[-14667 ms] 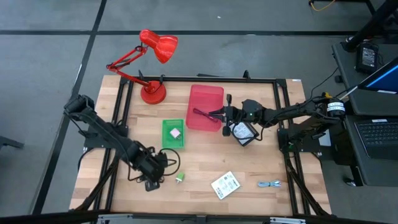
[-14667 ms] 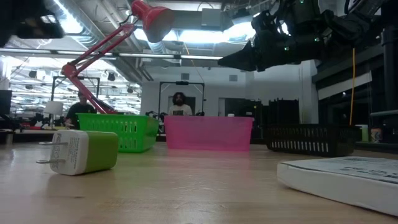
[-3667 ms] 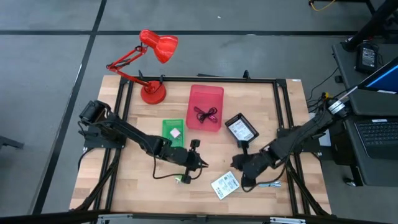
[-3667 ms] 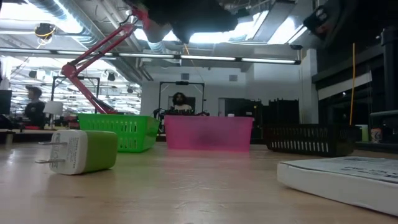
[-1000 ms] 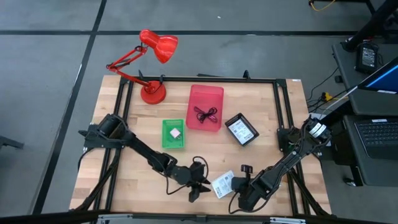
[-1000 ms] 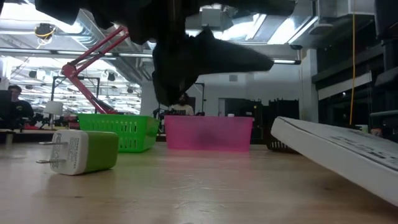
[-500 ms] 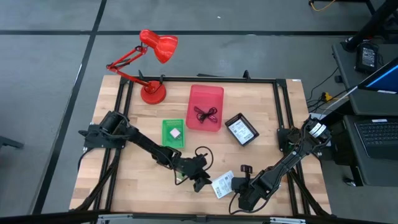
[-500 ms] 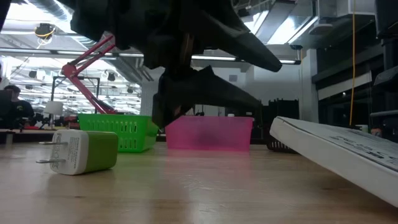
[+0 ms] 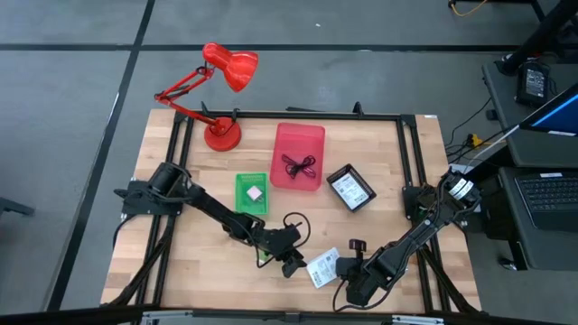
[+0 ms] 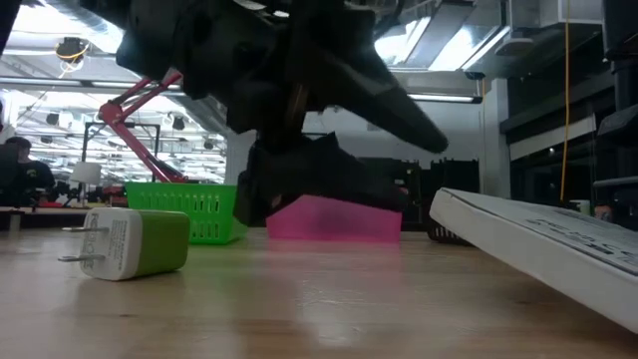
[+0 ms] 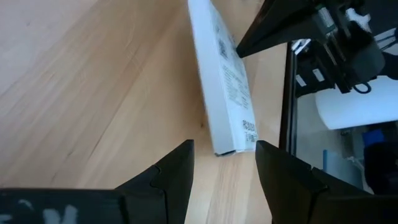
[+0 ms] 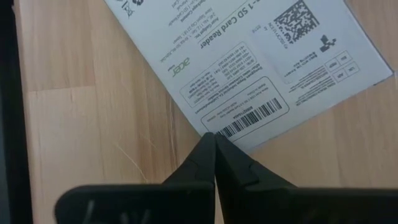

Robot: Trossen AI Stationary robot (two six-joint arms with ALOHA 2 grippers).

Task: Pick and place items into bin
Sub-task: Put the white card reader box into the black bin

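With a cable in the red bin (image 9: 299, 155) and a small item in the green bin (image 9: 251, 193), my right gripper (image 9: 336, 267), fingers pinched together, tilts the white packet (image 9: 322, 268) off the counter (image 9: 217, 267) while my left gripper (image 9: 291, 262) waits beside it, fingers apart and empty.

High view looks straight down on the whole table (image 9: 190, 262), lamp (image 9: 221, 90) at 11 o'clock, white packet (image 9: 322, 268) near 6. Low view sits at tabletop level facing across into the room, very near a green-white charger (image 10: 130, 242), the packet's edge (image 10: 538, 254) at 3 o'clock. Both wrist views point down close on that packet (image 11: 225, 81) (image 12: 249, 68), shared by all four views.
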